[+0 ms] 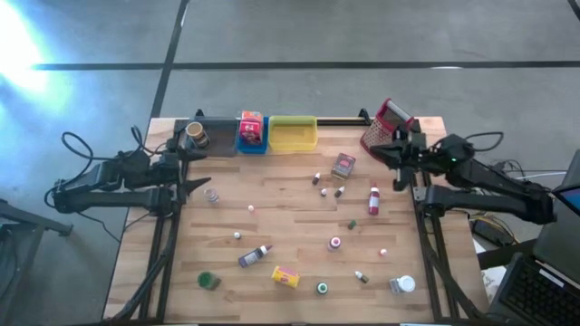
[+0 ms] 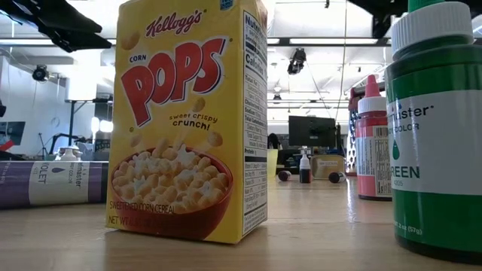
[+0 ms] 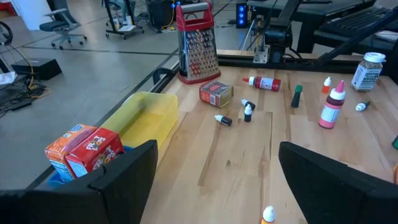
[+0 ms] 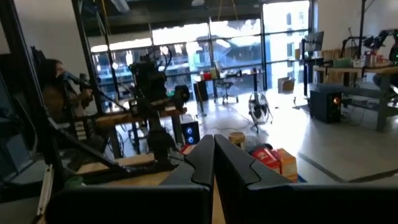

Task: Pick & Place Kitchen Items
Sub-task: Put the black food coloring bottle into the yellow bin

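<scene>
The pale wooden slat table point(image 1: 299, 226) holds everything. Along its far edge stand three trays touching in a row: a grey tray point(image 1: 210, 136) with a brown-lidded jar, a blue tray point(image 1: 251, 143) holding two small red-and-orange cereal boxes point(image 3: 84, 151), and a yellow plastic tray point(image 1: 293, 134) with nothing visible in it. At the far right corner stands one tall metal grater with a red handle point(image 3: 196, 43).

The left gripper point(image 1: 192, 172) hovers over the table's left edge beside the grey tray, fingers spread wide and holding nothing. The right gripper point(image 1: 396, 156) moves near the grater, fingers pressed together and empty.

The step in hand looks like choosing the next item. The left arm would do well to take the small clear jar point(image 1: 211, 195) just beside it, coming straight down with the fingers astride it so it cannot roll.

Loose kitchen items lie scattered from the middle to the near edge. Counted from above: one small red-and-grey box point(image 1: 343, 165), one yellow Corn Pops box point(image 1: 285, 277), one red-capped bottle lying flat point(image 1: 373, 201), one purple-labelled bottle on its side point(image 1: 255, 256), one green round tin point(image 1: 208, 281), one white-lidded jar point(image 1: 403, 285), and roughly ten tiny bottles and caps too small to count surely.
</scene>
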